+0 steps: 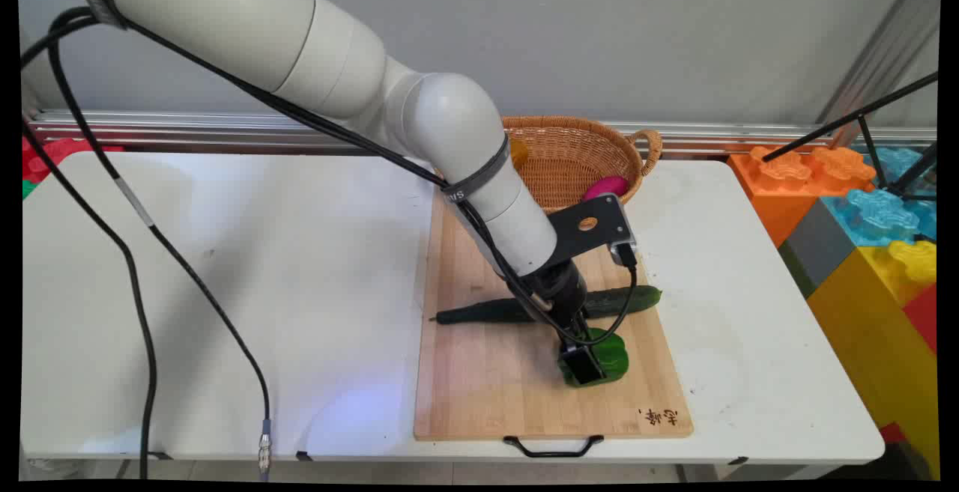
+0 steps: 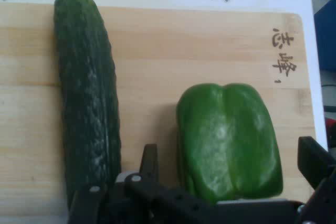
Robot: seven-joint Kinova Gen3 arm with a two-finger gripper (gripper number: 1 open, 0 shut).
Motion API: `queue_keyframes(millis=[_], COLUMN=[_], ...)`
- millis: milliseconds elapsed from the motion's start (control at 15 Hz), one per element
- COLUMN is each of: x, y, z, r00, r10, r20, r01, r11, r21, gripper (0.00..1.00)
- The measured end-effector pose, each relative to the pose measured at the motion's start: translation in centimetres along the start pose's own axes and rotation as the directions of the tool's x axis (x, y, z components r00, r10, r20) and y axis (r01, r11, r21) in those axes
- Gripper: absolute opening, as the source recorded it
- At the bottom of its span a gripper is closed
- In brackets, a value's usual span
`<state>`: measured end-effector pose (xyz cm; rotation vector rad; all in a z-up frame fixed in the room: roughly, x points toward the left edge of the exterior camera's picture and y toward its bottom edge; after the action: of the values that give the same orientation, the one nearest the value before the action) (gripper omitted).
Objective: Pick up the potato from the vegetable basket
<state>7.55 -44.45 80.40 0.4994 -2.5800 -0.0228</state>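
A green bell pepper (image 1: 613,358) (image 2: 228,140) lies on the near right part of a wooden cutting board (image 1: 487,387) (image 2: 157,51). My gripper (image 1: 584,358) (image 2: 231,163) is down over it and open. One finger (image 2: 149,162) stands close beside the pepper's one side; the other finger (image 2: 315,161) stands a little off the opposite side. A long dark cucumber (image 1: 479,312) (image 2: 86,93) lies across the board just behind the pepper, apart from it. The arm hides the cucumber's middle in the main view.
A wicker basket (image 1: 569,155) stands behind the board, with a pink object (image 1: 605,187) and something yellow (image 1: 518,151) in it. Big coloured toy blocks (image 1: 861,207) stand off the table's right end. Black cables (image 1: 142,327) hang at the left.
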Motion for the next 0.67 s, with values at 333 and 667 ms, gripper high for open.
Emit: queue_keyframes(millis=[333, 667], x=[1.1, 3.2], y=[-1.0, -5.0], z=[-0.8, -3.6], r00=[1.0, 0.998], r10=[-0.012, -0.03], r20=[-0.02, -0.05], r01=[0.012, 0.035], r11=[1.0, 0.995], r21=[0.009, 0.09], gripper=[1.0, 1.0])
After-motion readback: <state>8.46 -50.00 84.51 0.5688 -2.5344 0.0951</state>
